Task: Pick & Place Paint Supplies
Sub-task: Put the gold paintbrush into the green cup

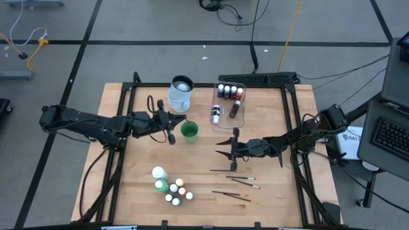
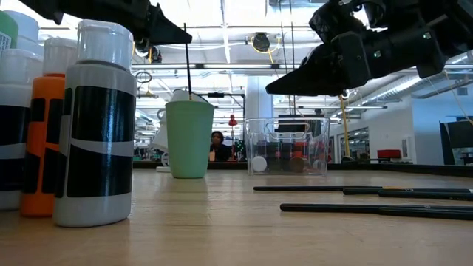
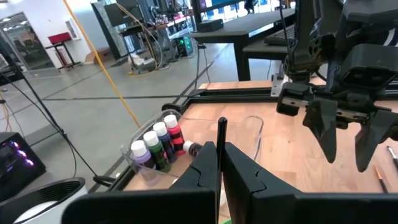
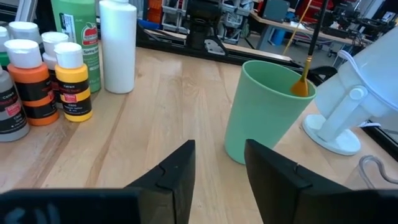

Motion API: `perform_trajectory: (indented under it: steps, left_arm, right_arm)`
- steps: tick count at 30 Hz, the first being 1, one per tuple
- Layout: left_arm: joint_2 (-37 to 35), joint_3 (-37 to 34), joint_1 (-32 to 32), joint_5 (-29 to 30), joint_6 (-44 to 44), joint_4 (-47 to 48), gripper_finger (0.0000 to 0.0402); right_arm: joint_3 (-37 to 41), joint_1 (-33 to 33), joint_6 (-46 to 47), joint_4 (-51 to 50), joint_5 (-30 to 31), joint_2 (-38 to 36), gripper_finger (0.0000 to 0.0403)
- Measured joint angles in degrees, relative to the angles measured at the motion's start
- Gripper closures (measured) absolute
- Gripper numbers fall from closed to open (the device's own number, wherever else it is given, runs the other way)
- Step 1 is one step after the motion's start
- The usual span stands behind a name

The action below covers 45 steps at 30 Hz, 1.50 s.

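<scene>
Green cup (image 1: 189,131) could be tipped if brush (image 2: 188,68), pinched by shut left fingers (image 3: 239,165), snags; right fingers (image 4: 268,168) half-open, empty.

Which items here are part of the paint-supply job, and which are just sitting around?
Job:
small paint bottles
large bottles
loose brushes
brush held by left gripper
bottles in clear tub
green cup

Bystanders:
jug
</scene>
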<state>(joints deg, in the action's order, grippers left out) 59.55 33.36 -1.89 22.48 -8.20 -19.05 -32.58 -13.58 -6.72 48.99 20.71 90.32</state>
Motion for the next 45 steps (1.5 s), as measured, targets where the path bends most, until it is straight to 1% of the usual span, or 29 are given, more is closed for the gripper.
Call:
perform_trajectory:
  steps: [8, 10, 13, 17, 22, 25, 29, 33, 45]
  left_arm:
    - [0.0, 0.0, 0.0, 0.0, 0.5, 1.2, 0.0401]
    - [1.0, 0.0, 0.0, 0.0, 1.2, 1.6, 0.0401]
    - [3.4, 0.0, 0.0, 0.0, 2.8, 2.1, 0.0401]
    - [7.8, 0.0, 0.0, 0.0, 4.2, 0.6, 0.0401]
    - [13.5, 0.0, 0.1, 0.0, 4.5, -3.5, 0.0401]
    - [16.8, 0.0, 1.1, -0.7, 5.1, -6.7, 0.0401]
    - [20.0, 0.0, 2.8, -2.5, 7.7, -8.1, 0.0401]
    - [22.3, 0.0, 3.9, -2.8, 8.0, -8.3, 0.0401]
    - [22.9, 0.0, 4.5, -2.8, 7.2, -8.0, 0.0397]
  right_arm:
    - [0.0, 0.0, -0.5, -0.1, 0.0, 0.0, 0.0271]
    - [0.0, 0.0, -1.0, -0.1, 0.0, 0.0, 0.0271]
    - [0.0, 0.0, -1.0, 0.0, 0.0, 0.0, 0.0271]
    - [0.0, 0.0, -0.9, 0.1, 0.0, 0.0, 0.0271]
    - [0.0, 0.0, -1.0, 0.2, 0.0, 0.0, 0.0271]
    - [0.0, 0.0, -1.7, 0.9, 0.1, 0.0, 0.0271]
    - [0.0, 0.0, -1.7, 2.2, 0.0, 0.0, 0.0271]
    - [0.0, 0.0, -1.6, 1.7, 0.0, 0.0, 0.0271]
    - [0.0, 0.1, -3.0, 1.7, 0.1, 0.0, 0.0271]
